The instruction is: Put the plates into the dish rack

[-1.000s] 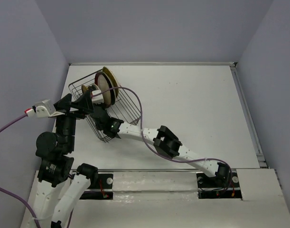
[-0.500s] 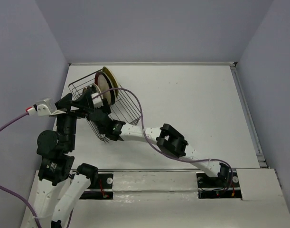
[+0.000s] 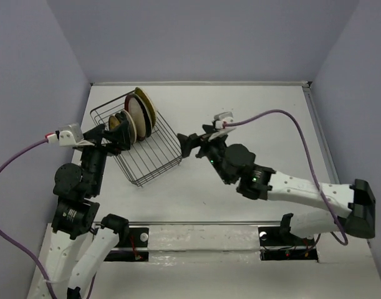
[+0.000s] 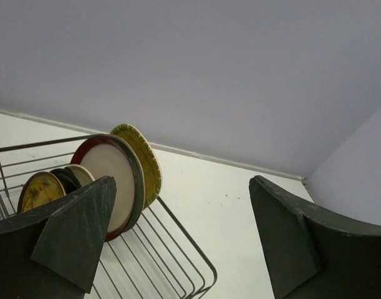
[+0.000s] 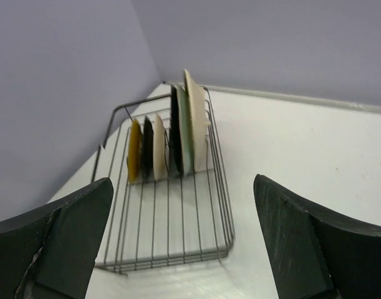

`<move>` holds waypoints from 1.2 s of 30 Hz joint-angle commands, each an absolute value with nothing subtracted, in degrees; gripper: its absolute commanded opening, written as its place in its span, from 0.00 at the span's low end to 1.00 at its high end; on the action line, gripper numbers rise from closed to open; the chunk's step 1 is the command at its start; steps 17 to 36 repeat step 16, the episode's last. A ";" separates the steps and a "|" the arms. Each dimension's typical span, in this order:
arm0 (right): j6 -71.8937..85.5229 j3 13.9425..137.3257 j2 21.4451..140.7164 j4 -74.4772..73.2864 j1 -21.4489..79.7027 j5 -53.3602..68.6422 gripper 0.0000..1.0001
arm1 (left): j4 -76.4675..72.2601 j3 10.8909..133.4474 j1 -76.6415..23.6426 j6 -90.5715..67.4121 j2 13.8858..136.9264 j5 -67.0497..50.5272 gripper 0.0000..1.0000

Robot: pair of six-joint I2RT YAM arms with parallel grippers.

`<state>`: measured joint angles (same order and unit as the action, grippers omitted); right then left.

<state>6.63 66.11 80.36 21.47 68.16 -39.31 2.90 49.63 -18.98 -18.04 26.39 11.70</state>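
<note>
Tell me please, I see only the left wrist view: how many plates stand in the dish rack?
Observer: Six plates stand on edge in the dish rack; the right wrist view shows a pale teal plate between the two largest.
Operator: Where is the right gripper?
Observer: In the top view, the right gripper is right of the rack, apart from it.
Operator: Does it hold something?
Observer: No, its jaws stand open with nothing between.

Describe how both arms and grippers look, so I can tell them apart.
The left arm and right arm are alike: white shells, black joints. The left gripper and right gripper have dark wedge-shaped fingers. A purple cable runs from each wrist; small green lights show on the right arm.
</note>
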 commanded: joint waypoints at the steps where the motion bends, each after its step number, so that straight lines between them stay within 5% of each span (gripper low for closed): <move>1: 12.91 47.84 63.41 18.38 67.50 -43.06 1.00 | 3.43 48.61 -18.63 -19.16 26.46 6.60 0.99; 7: 23.45 33.16 29.08 -0.40 66.97 -49.48 1.00 | 4.83 45.71 -18.63 -20.13 26.37 1.59 0.99; 12: 28.82 28.83 14.96 -8.34 66.97 -49.31 1.00 | 1.59 42.29 -18.63 -24.42 26.11 -4.03 0.99; 36: 29.27 30.58 17.65 -10.89 66.97 -48.95 1.00 | -1.66 40.52 -18.55 -26.54 26.45 -5.89 0.99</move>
